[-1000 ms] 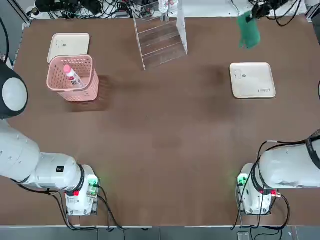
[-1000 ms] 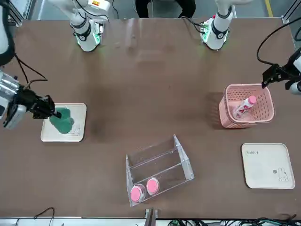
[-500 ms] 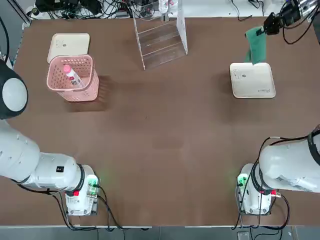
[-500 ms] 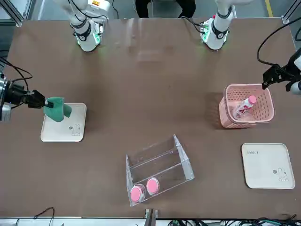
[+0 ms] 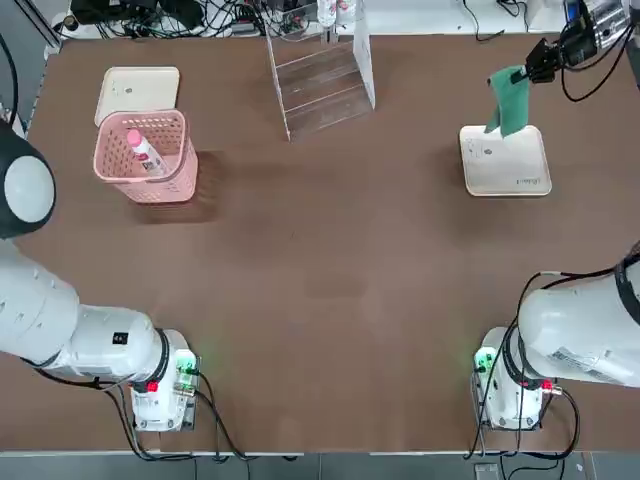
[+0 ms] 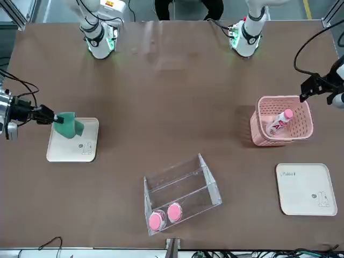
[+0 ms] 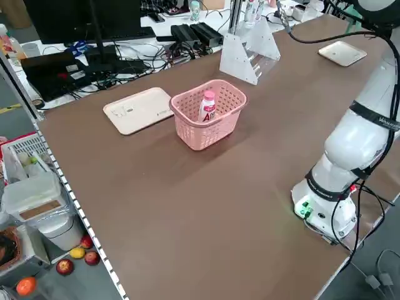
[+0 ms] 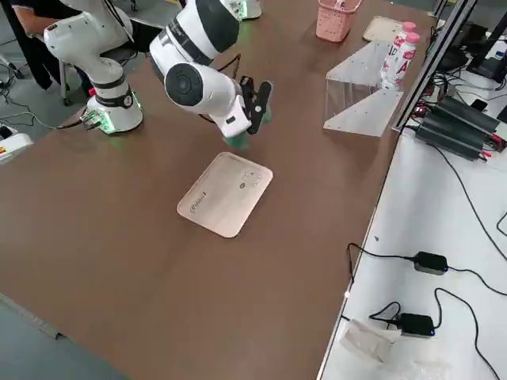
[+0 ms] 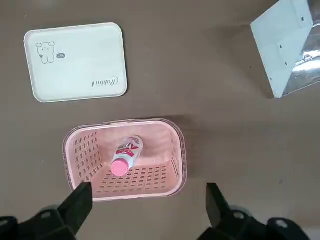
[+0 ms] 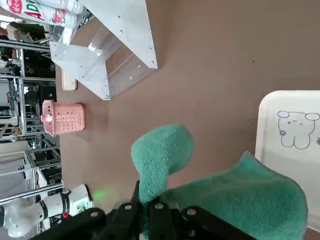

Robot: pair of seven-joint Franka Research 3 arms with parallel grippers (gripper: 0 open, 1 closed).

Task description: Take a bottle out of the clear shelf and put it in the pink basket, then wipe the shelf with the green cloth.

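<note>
One slim bottle with a pink cap point(image 5: 147, 154) lies aslant inside the pink basket point(image 5: 120, 172), its cap toward eleven o'clock, reckoned from overhead with the robot at six. The basket stands at ten o'clock on the brown table point(image 5: 300, 250). The left gripper point(image 9: 149, 192) hovers by the basket, toward its eight o'clock side — fingers wide apart, nothing between them.

A cream tray point(image 5: 138, 88) lies just beyond the basket, at its twelve o'clock. The clear shelf point(image 5: 322, 85) stands at twelve on the table, two pink-capped bottles point(image 6: 165, 215) upright side by side at its far end.

The right gripper point(image 5: 523, 77) is between one and two o'clock, pinched on the green cloth point(image 5: 510, 104), which hangs in folds over the far edge of a second cream tray point(image 5: 505, 170) at two — whether cloth and tray touch, I cannot tell.
</note>
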